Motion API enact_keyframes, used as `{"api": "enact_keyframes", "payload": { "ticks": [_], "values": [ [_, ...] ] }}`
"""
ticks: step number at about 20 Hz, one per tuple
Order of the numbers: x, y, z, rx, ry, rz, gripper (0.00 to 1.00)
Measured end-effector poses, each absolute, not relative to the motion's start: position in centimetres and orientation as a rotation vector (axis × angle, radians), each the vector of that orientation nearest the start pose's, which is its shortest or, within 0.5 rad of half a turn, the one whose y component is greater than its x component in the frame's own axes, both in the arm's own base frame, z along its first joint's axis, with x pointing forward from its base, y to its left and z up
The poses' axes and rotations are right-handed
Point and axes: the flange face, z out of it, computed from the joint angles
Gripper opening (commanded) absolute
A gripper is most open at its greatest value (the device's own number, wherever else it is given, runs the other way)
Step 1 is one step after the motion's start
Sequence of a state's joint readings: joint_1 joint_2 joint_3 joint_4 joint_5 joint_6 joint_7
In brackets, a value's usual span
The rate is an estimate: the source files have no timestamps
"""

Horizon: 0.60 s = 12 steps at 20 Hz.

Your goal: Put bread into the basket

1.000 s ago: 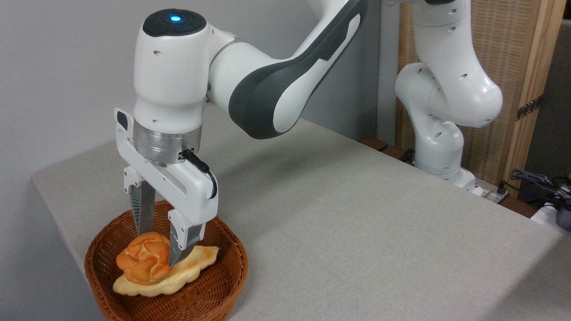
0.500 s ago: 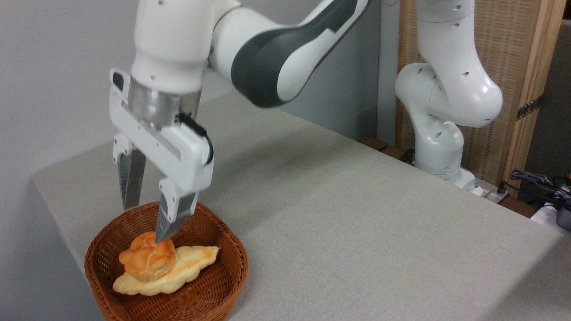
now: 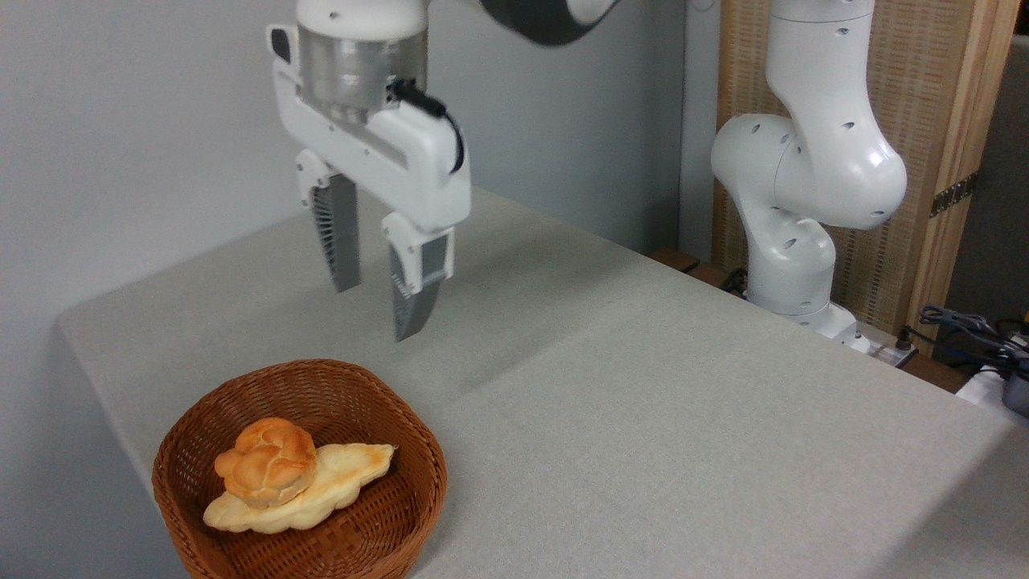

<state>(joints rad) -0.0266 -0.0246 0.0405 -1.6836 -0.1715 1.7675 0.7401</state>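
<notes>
The bread (image 3: 266,459), a small golden-orange bun with a knotted top, lies inside the reddish-brown wicker basket (image 3: 386,531) at the table's near left corner. It rests on a long pale loaf (image 3: 338,482) in the same basket. My gripper (image 3: 376,310) hangs well above the table, up and to the right of the basket, open, with nothing between its fingers (image 3: 342,241).
The basket stands close to the table's left and front edges. The arm's white base (image 3: 796,265) rises at the table's far right edge. Cables (image 3: 973,330) lie at the far right. A wooden screen (image 3: 908,121) stands behind the base.
The gripper opened off the bun, then rose and moved right, away from the basket. The bun settled on the pale loaf and stays there.
</notes>
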Motion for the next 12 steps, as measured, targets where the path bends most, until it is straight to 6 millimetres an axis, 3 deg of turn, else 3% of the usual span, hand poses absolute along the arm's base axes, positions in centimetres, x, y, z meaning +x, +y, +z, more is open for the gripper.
{"api": "enact_keyframes", "payload": {
  "ticks": [6, 12],
  "values": [
    [55.1, -1.9, 60.8, -2.933, 1.039, -0.076, 1.00],
    [54.8, -1.5, 61.0, -2.939, 1.031, -0.035, 1.00]
  ]
}}
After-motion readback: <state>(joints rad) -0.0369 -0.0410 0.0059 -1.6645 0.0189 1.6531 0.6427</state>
